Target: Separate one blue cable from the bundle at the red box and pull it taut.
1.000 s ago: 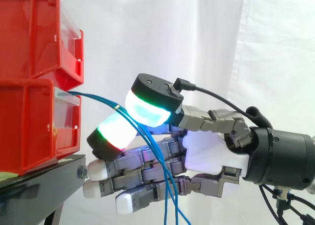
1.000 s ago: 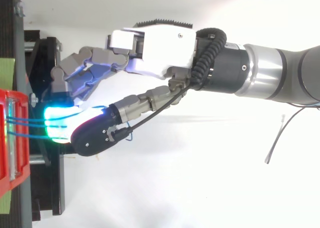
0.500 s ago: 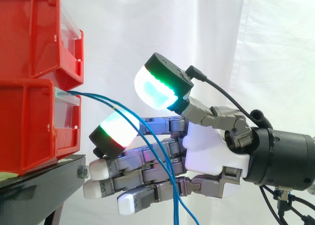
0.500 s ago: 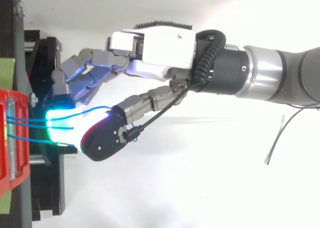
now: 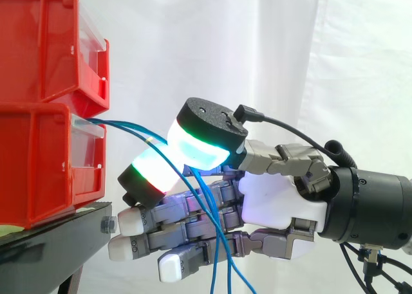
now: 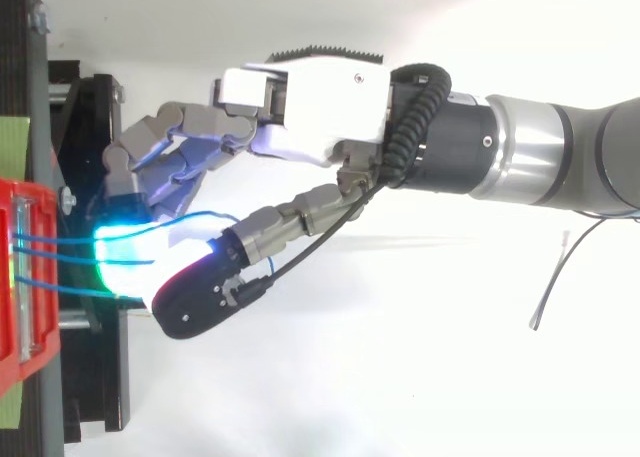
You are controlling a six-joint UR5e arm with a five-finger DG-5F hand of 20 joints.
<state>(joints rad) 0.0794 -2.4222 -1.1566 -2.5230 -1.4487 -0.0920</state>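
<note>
This looks like a robotics lab test rig. A plain white curtain (image 5: 360,62) hangs behind the hand (image 5: 277,201). Just ahead of its fingertips, two red storage bins (image 5: 38,159) sit stacked on a black stand (image 5: 58,233). An industrial arm (image 6: 560,162) carries the hand.

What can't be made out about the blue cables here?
- Lower ends of the blue cables: side view, cut off by the bottom edge.
- Their anchoring inside the red bin: side view, hidden by the bin's wall.
- Whether the hand grips one: side view, the hand itself covers the contact.
</note>
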